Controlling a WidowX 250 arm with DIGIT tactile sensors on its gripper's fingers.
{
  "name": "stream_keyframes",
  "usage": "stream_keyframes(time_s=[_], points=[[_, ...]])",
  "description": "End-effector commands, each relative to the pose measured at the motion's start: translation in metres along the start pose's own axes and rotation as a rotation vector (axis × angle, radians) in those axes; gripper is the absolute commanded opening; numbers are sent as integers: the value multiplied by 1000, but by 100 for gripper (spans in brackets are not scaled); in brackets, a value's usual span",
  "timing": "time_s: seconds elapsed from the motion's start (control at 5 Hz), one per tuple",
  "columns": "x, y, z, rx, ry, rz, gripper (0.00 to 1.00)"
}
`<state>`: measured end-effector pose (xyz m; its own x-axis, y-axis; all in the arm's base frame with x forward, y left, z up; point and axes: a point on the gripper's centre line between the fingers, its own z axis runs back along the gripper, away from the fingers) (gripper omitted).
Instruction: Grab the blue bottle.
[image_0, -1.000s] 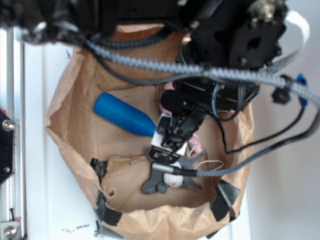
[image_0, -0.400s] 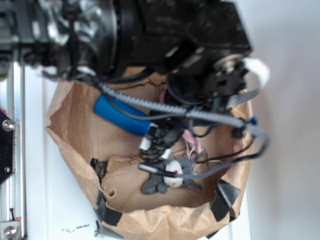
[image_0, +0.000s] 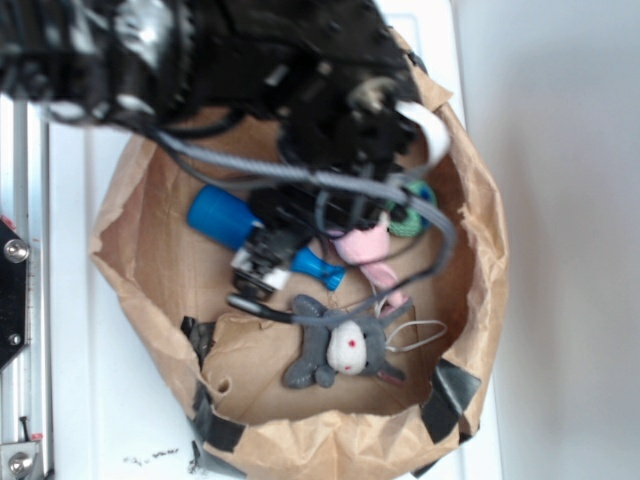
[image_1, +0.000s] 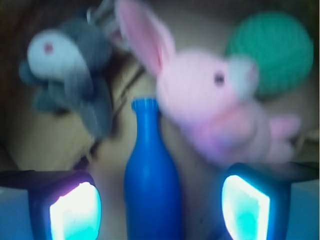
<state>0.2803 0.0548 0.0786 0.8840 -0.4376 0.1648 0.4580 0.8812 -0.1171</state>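
The blue bottle (image_1: 150, 185) lies on its side in the brown paper bag (image_0: 140, 200), its neck pointing toward the grey plush (image_0: 345, 350) and the pink rabbit (image_1: 215, 115), with a green knit ball (image_1: 272, 52) further off behind the rabbit. The arm (image_0: 250, 60) hangs low over the bag, and from its own camera the gripper (image_1: 160, 207) sits astride the bottle: the fingers (image_1: 75, 210) are spread apart, one on each side of the body, with clear gaps to the plastic on both sides. Nothing is held yet.

To my eye the line-up is good, since the bottle runs almost straight down the middle. The thing to do well now is close on the wide cylinder and not the tapering neck, where smooth plastic would likely squirt out. I would want the fingers low enough to catch the sides of the bottle at its widest part, then squeeze evenly. The rabbit lies just beside the neck on the right, so the right-hand finger should stay back from it, lest it pinch fabric along with the bottle.
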Motion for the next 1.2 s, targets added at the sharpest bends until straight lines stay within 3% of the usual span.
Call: stream_keyframes(time_s=[0.0,0.4,0.8,1.0], points=[[-21,12,11,82,-9,2,100],[-24,-7,-30,202,5,35,100],[-11,-27,-57,235,10,66,100],[-10,-30,-58,231,19,94,0]])
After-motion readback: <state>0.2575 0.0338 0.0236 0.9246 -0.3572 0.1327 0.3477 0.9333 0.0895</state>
